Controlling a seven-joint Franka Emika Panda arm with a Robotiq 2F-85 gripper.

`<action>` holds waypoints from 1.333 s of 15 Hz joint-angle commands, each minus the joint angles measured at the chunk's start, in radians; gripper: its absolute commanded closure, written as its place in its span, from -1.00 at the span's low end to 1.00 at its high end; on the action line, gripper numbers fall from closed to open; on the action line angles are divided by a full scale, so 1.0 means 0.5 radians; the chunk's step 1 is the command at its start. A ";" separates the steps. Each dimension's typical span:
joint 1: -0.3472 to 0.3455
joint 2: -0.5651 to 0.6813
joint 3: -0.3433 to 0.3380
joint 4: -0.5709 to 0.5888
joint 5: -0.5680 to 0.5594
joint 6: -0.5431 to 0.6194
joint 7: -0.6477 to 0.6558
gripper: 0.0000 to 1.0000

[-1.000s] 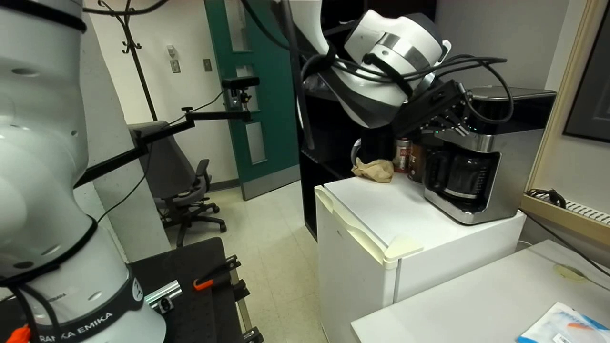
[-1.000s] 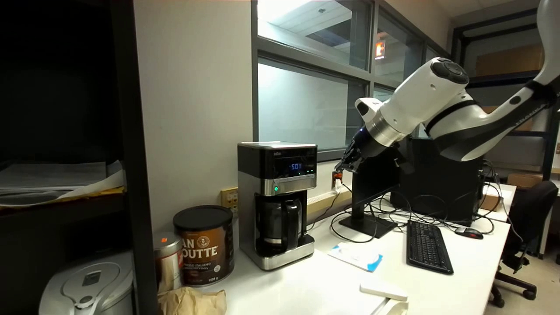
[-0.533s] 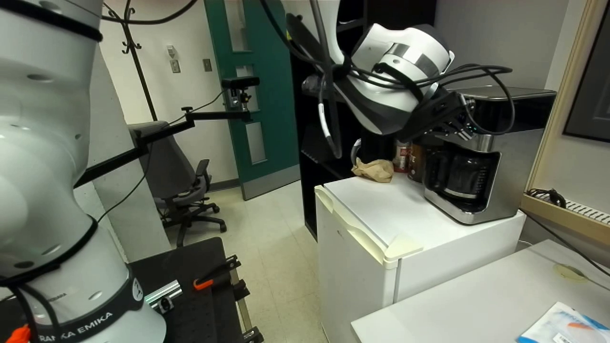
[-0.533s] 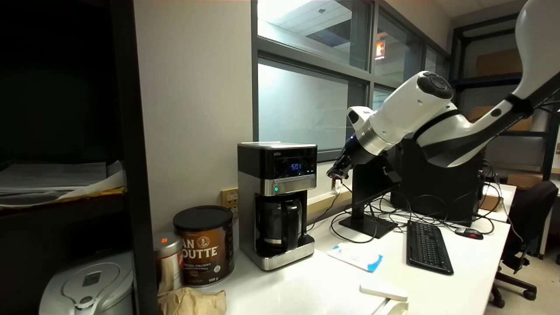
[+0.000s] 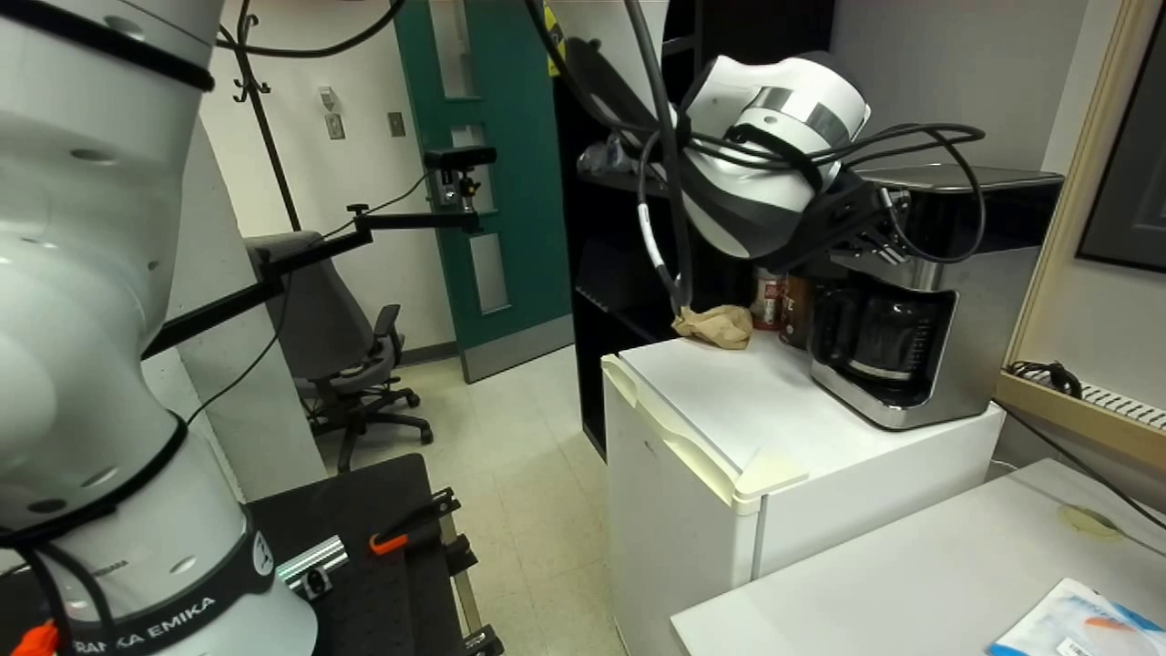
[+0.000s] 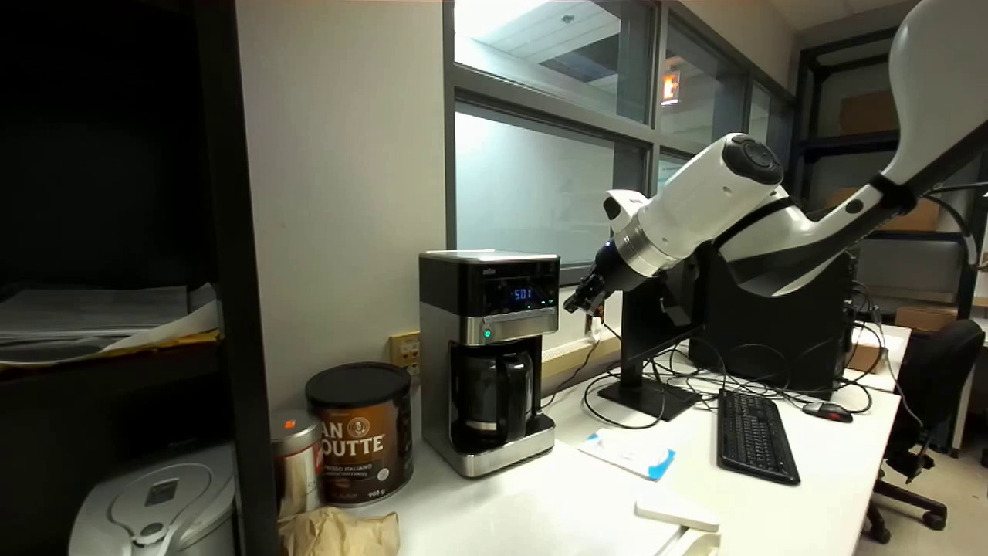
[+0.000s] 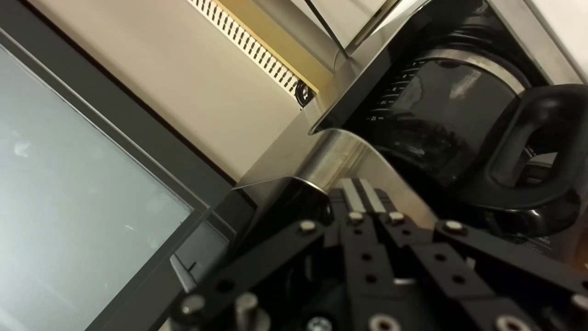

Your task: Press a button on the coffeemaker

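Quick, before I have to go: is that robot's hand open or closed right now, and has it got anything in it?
The hand: closed, with nothing visible in its grip.

On the worktop (image 5: 729,392) — the top of the fridge (image 5: 669,510) — the coffeemaker (image 6: 444,355) stands at the corner between wall (image 6: 347,193) and desk (image 5: 874,574). The carafe (image 5: 888,333) sits inside it, facing the door-side edge. The large tin (image 6: 359,432) and the small tin (image 6: 296,463) stand along the wall edge, between the coffeemaker and the shelf (image 6: 241,309); the bag (image 6: 340,533) lies near them, by the shelf-side edge. In an exterior view the gripper (image 6: 570,306) hangs just right of the coffeemaker's upper part, apart from it. Past the desk-side edge, the desk holds the packet (image 6: 629,453) near the fridge, the keyboard (image 6: 756,436) and mouse (image 6: 827,411) toward its outer edge, the monitor (image 6: 644,332) between keyboard and wall.
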 commanded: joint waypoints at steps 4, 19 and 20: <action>0.014 0.105 0.001 0.135 -0.060 0.029 0.096 1.00; 0.015 0.207 -0.001 0.269 -0.058 0.023 0.109 1.00; 0.019 0.202 -0.002 0.273 -0.067 0.027 0.119 1.00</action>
